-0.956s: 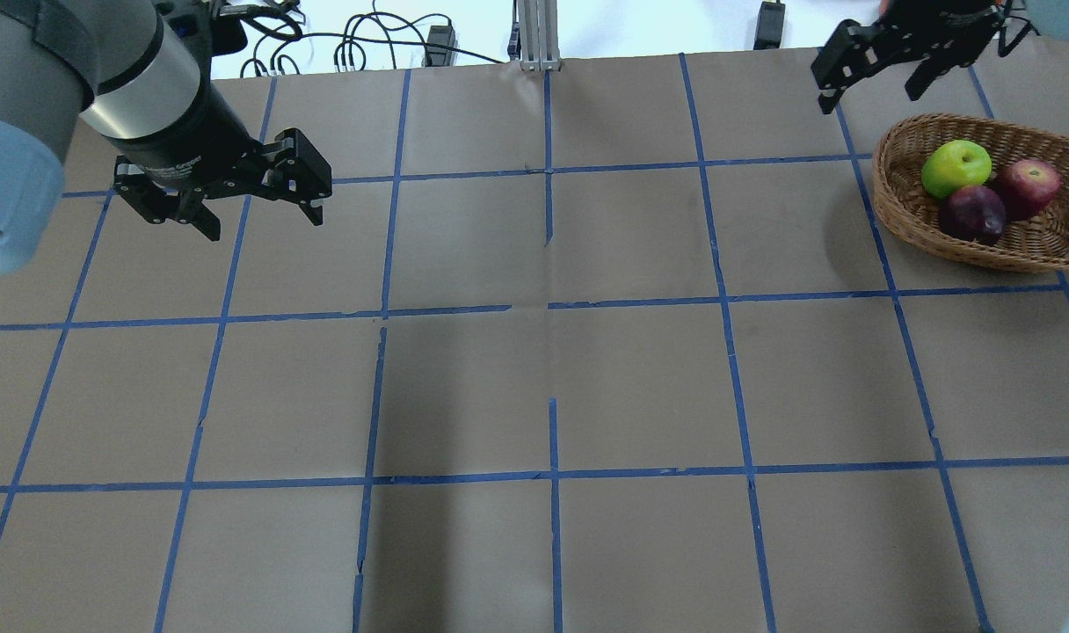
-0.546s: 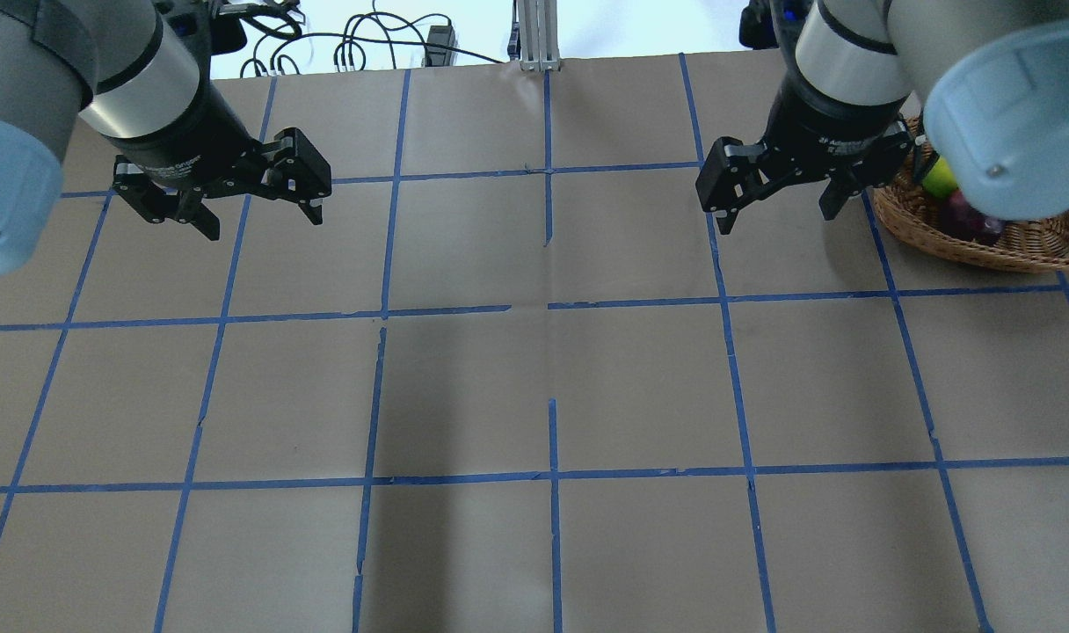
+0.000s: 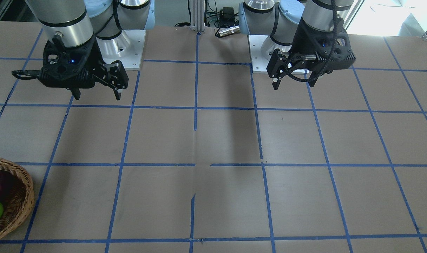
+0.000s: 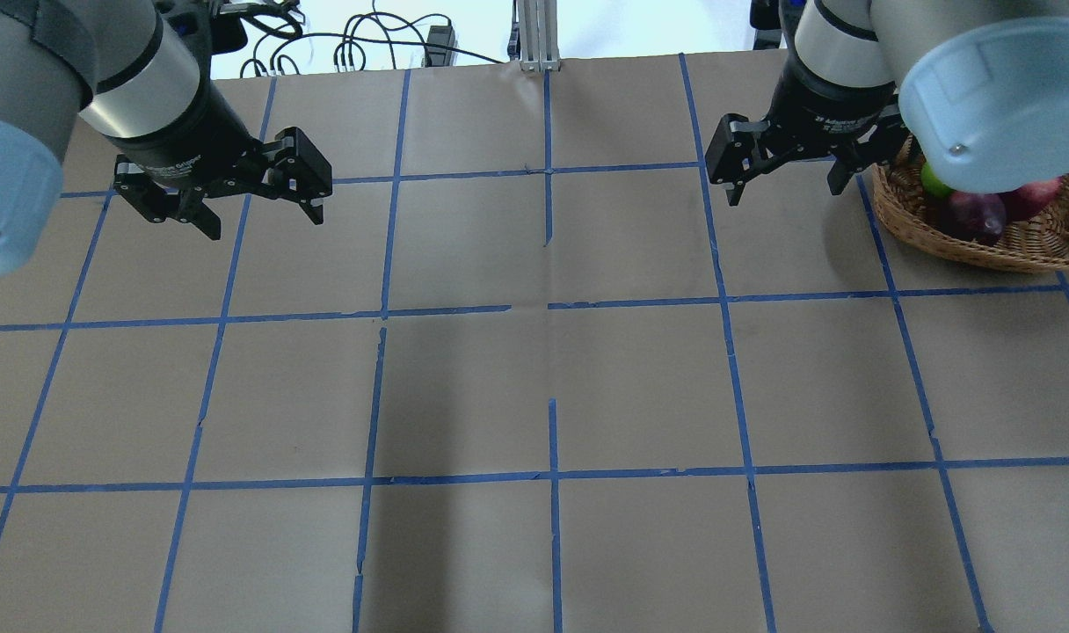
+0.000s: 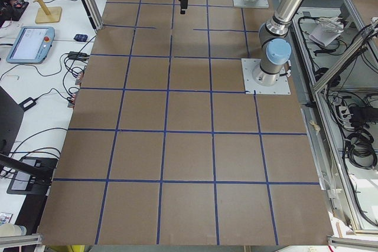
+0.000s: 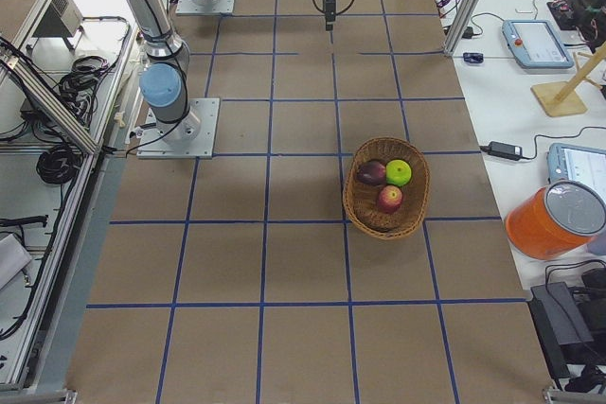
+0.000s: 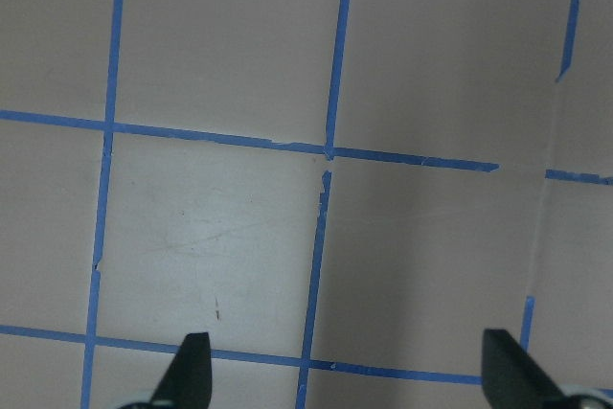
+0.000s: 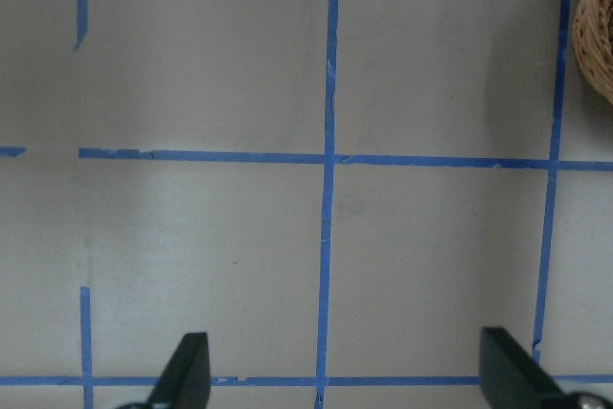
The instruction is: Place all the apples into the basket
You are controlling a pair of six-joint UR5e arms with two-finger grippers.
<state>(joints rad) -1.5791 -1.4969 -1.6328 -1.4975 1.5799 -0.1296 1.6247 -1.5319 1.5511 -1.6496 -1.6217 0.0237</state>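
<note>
While the red apple, the dark purple apple and the green apple lie close together inside the basket (which stands toward the robot's right end of the brown, blue-taped surface), the left claw hangs above that surface, spread wide and holding nothing. The right claw, high up and well away from the basket, is likewise spread and empty.

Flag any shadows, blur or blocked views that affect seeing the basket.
Overhead exterior: the right arm's blue joint cap hides much of the basket. Exterior front-facing: basket cropped at the edge, a dark shadow mid-table. Exterior right: all three apples clear. Wrist views: slightly soft.
</note>
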